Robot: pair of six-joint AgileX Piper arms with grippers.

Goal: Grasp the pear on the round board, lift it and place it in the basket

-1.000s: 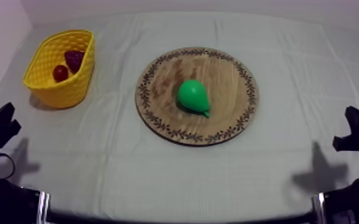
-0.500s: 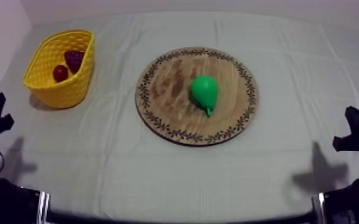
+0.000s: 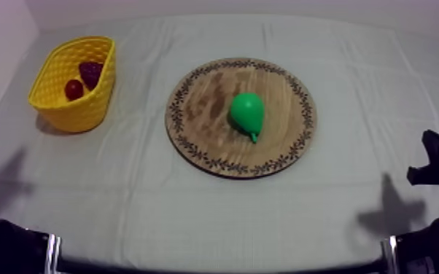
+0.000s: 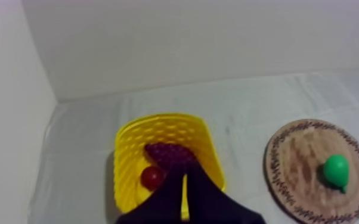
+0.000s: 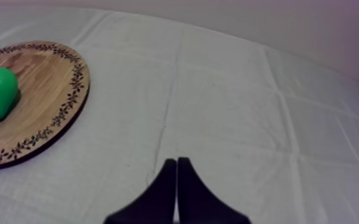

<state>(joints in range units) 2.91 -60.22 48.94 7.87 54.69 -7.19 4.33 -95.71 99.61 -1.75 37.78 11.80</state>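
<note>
While the pear [image 3: 248, 111] lies on its side a little right of the middle of the wooden board [image 3: 200, 102], stem end toward the near rim, nothing touches it. It looks like a hollow plastic toy: light, stiff and smooth-skinned. Resting on a curved flank, it would likely roll or slip under an off-centre pinch. My judgement is that the fat round belly is the place to take hold, fingers closing across its widest part. The tapering neck and thin stem would probably squirt free.

The left claw [image 4: 183, 176] hangs above the yellow basket [image 4: 158, 119] at the far left of the tabletop [image 3: 193, 211], fingers pressed together into a narrow wedge with nothing between them. Grapes [image 4: 169, 154] and a small red fruit [image 4: 152, 177] sit inside the basket. The right claw [image 5: 176, 161] is likewise pinched narrow and empty, over bare tabletop to the right of the board, well apart from the pear. Either claw would have to spread wide before coming down.
</note>
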